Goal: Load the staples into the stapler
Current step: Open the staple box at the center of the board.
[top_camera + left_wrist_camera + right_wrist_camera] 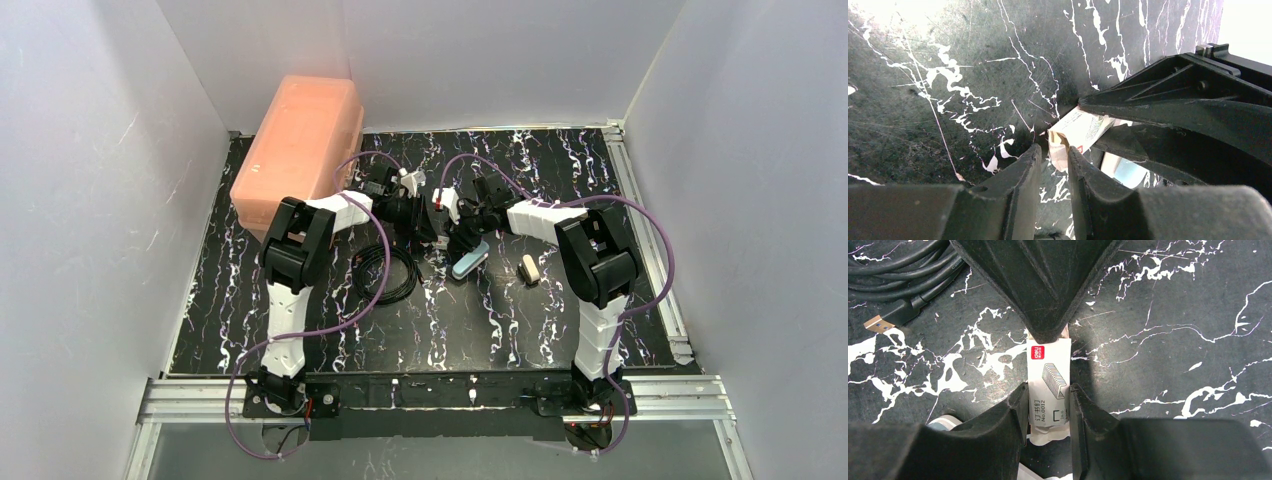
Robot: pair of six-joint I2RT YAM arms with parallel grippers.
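one staples box (1048, 365) in right hand (1048, 390), cable (395, 272) and stapler (470, 259) nearby

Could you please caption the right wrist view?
The right claw grips the staple box; the left claw meets its far end.

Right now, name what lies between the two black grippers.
White printed cardboard staple box, held by the right gripper, far end at the left gripper; right wrist view.

top external: high behind the table's (500, 320) near edge, looking down
left wrist: close, low, slanting
right wrist: close, straight down
wrists share: staple box (1048, 380)
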